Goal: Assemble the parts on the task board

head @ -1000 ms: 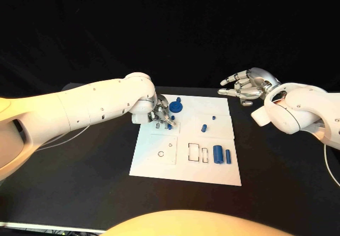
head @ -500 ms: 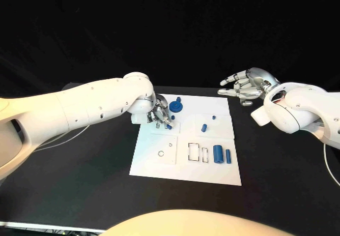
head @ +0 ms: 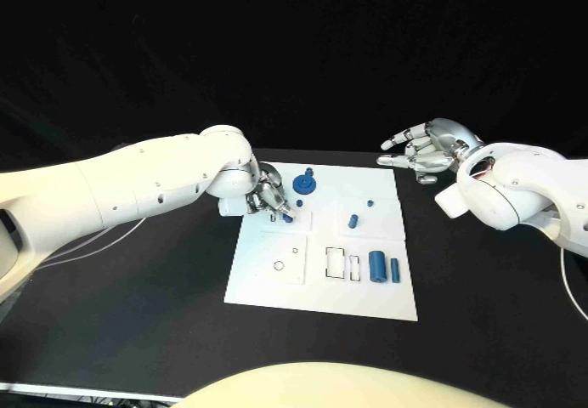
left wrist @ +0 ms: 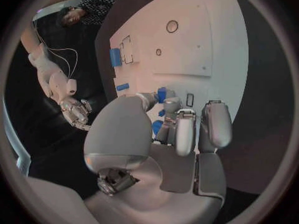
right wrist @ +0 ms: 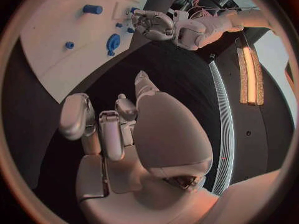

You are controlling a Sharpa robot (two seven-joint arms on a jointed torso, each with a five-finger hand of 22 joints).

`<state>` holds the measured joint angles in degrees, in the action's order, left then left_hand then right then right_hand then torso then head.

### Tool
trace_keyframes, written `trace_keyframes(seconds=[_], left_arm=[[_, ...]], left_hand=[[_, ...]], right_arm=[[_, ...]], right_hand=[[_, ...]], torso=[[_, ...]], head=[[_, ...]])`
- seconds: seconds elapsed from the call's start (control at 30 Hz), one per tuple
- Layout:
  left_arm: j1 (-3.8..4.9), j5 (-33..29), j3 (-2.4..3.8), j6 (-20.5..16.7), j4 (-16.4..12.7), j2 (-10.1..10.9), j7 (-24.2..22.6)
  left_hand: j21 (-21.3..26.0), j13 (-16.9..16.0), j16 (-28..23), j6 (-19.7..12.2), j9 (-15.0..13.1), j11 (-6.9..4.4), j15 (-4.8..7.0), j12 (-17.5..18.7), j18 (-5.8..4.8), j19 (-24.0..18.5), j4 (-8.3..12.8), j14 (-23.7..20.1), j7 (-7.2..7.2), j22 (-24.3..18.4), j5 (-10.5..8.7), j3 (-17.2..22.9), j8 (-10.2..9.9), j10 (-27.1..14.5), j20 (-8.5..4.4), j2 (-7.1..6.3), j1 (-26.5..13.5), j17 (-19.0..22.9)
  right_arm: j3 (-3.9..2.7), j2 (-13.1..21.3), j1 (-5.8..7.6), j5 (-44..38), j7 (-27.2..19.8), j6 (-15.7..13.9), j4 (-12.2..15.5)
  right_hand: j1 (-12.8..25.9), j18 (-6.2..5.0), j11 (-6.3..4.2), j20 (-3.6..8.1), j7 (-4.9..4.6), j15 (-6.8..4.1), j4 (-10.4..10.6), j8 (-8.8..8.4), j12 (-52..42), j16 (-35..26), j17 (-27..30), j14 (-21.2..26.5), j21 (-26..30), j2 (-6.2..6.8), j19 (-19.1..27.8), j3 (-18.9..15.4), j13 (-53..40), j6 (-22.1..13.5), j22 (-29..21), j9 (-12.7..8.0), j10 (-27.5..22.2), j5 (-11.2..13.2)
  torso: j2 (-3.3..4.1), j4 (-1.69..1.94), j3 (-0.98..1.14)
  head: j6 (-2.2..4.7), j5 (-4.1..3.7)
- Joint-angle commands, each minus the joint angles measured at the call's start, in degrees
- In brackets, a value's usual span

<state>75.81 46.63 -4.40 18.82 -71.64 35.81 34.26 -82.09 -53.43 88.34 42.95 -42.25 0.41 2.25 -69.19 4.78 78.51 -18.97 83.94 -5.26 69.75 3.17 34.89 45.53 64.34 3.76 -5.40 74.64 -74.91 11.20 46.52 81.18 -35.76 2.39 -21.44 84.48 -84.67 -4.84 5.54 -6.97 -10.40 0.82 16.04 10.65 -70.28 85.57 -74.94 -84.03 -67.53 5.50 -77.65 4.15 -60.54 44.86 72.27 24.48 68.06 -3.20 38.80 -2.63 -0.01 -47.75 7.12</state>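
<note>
Reaching in from the left, the left hand (head: 269, 197) hovers over the far left corner of the white board (head: 276, 289), its fingers (left wrist: 186, 129) curled around a small blue part (head: 288, 218); the left wrist view shows blue between the fingertips, just above a small slot outline on the board. Just beside that hand, toward the board's far edge, a round blue gear (head: 305, 184) stands on the plate. Further right, a small blue peg (head: 368, 204) and a short blue piece (head: 352, 222) sit well apart from the hand in the board's middle right area. Nearer the robot, a blue block (head: 377, 266) and a thinner blue bar (head: 396, 269) stand side by side, to the right of two rectangular outlines; a small circle outline lies on the board's near left part. At right, off the board's far right corner and above the black table (head: 147, 306), the right hand (head: 423, 149) hangs apart from every part, fingers partly curled and separated, holding nothing.
</note>
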Motion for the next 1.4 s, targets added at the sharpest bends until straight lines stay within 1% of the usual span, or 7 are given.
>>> trace_keyframes(seconds=[0.03,0.23,0.47,0.63,0.97,1.17,1.4], left_arm=[[0.0,0.49,0.06,-2.34,-0.58,0.16,-1.19],[-0.18,5.51,0.04,-3.83,-1.72,0.41,-2.05],[-0.92,11.05,0.02,-6.74,-2.74,0.34,-2.39],[-1.43,13.92,0.0,-7.89,-3.12,0.18,-2.18],[-1.63,14.78,0.0,-6.16,-3.37,0.17,-1.42],[-1.65,14.37,0.0,-3.94,-3.46,0.18,-0.88],[-1.66,14.09,-0.01,-3.09,-3.3,0.15,-0.56]], left_hand=[[-0.45,-0.41,0.34,0.57,-9.44,-0.05,0.59,-0.51,-0.79,0.26,4.96,5.24,1.06,0.32,0.2,5.84,1.12,0.64,-0.24,-0.81,-0.17,-13.59],[-0.69,-0.99,0.68,0.94,-10.27,-0.28,0.83,-0.87,-0.91,0.73,7.26,5.48,1.23,0.98,0.22,11.21,1.26,1.62,-0.49,-2.58,-1.49,-13.98],[-0.91,-1.41,0.93,1.27,-10.57,-0.36,0.9,-1.17,-1.03,1.12,8.03,5.63,1.29,1.6,0.19,12.85,1.37,2.25,-0.54,-3.12,-2.25,-14.26],[-1.06,-1.61,1.08,1.45,-10.7,-0.41,0.95,-1.31,-1.1,1.36,8.38,5.72,1.34,1.98,0.15,13.5,1.41,2.58,-0.57,-3.38,-2.61,-14.43],[-1.16,-1.82,1.19,1.59,-10.77,-0.45,0.99,-1.44,-1.15,1.53,8.58,5.79,1.37,2.23,0.13,13.93,1.44,2.86,-0.6,-3.52,-2.87,-14.55],[-1.18,-1.76,1.2,1.7,-10.83,-0.49,1.02,-1.41,-1.16,1.57,8.81,5.79,1.41,2.27,0.16,14.28,1.44,2.93,-0.62,-3.67,-3.09,-14.56],[-1.18,-1.79,1.19,1.78,-10.91,-0.54,1.07,-1.38,-1.16,1.59,9.26,5.79,1.45,2.29,0.2,15.04,1.4,3.05,-0.66,-3.84,-3.39,-14.55]], right_arm=[[-0.02,-0.02,-0.07,-0.65,-0.09,1.2,-0.06],[-0.01,0.1,-0.08,-0.66,-0.11,1.14,-0.09],[-0.01,0.18,-0.08,-0.66,-0.15,1.07,-0.05],[-0.01,0.16,-0.09,-0.66,-0.19,1.04,-0.04],[-0.01,0.17,-0.09,-0.68,-0.17,1.01,-0.04],[-0.01,0.2,-0.09,-0.71,-0.14,1.01,-0.03],[-0.01,0.18,-0.09,-0.72,-0.13,1.03,-0.03]], right_hand=[[0.08,-0.62,-0.01,-0.06,-0.08,0.26,0.0,0.25,0.4,-0.19,-4.91,-3.47,0.31,-0.56,0.33,0.17,0.09,0.14,-0.09,-0.01,-0.58,0.14],[0.1,-0.62,-0.01,-0.05,-0.09,0.26,0.01,0.27,0.41,-0.21,-4.89,-3.47,0.34,-0.55,0.35,0.15,0.11,0.14,-0.11,-0.02,-0.6,0.14],[0.12,-0.63,-0.01,-0.05,-0.09,0.26,0.02,0.28,0.42,-0.21,-4.89,-3.47,0.35,-0.55,0.36,0.14,0.12,0.13,-0.12,-0.02,-0.61,0.14],[0.12,-0.63,-0.01,-0.05,-0.09,0.26,0.02,0.28,0.42,-0.21,-4.89,-3.47,0.35,-0.55,0.36,0.14,0.12,0.13,-0.12,-0.02,-0.61,0.14],[0.12,-0.63,-0.01,-0.05,-0.09,0.26,0.02,0.28,0.42,-0.21,-4.89,-3.47,0.35,-0.55,0.36,0.14,0.12,0.13,-0.12,-0.02,-0.61,0.14],[0.12,-0.63,-0.01,-0.05,-0.09,0.26,0.02,0.28,0.42,-0.21,-4.89,-3.47,0.35,-0.55,0.36,0.14,0.12,0.13,-0.12,-0.02,-0.61,0.14],[0.12,-0.63,-0.01,-0.05,-0.09,0.26,0.02,0.28,0.42,-0.21,-4.89,-3.47,0.35,-0.55,0.36,0.14,0.12,0.13,-0.12,-0.02,-0.61,0.14]], torso=[[0.03,-0.04,-0.02],[0.09,-0.12,-0.08],[0.09,-0.01,-0.07],[0.06,-0.1,-0.11],[0.12,-0.2,-0.06],[0.1,-0.14,-0.09],[0.07,-0.13,-0.07]], head=[[-0.02,0.08],[-0.08,0.19],[-0.25,0.23],[-0.38,0.39],[-0.39,0.39],[-0.54,0.34],[-0.63,0.33]])
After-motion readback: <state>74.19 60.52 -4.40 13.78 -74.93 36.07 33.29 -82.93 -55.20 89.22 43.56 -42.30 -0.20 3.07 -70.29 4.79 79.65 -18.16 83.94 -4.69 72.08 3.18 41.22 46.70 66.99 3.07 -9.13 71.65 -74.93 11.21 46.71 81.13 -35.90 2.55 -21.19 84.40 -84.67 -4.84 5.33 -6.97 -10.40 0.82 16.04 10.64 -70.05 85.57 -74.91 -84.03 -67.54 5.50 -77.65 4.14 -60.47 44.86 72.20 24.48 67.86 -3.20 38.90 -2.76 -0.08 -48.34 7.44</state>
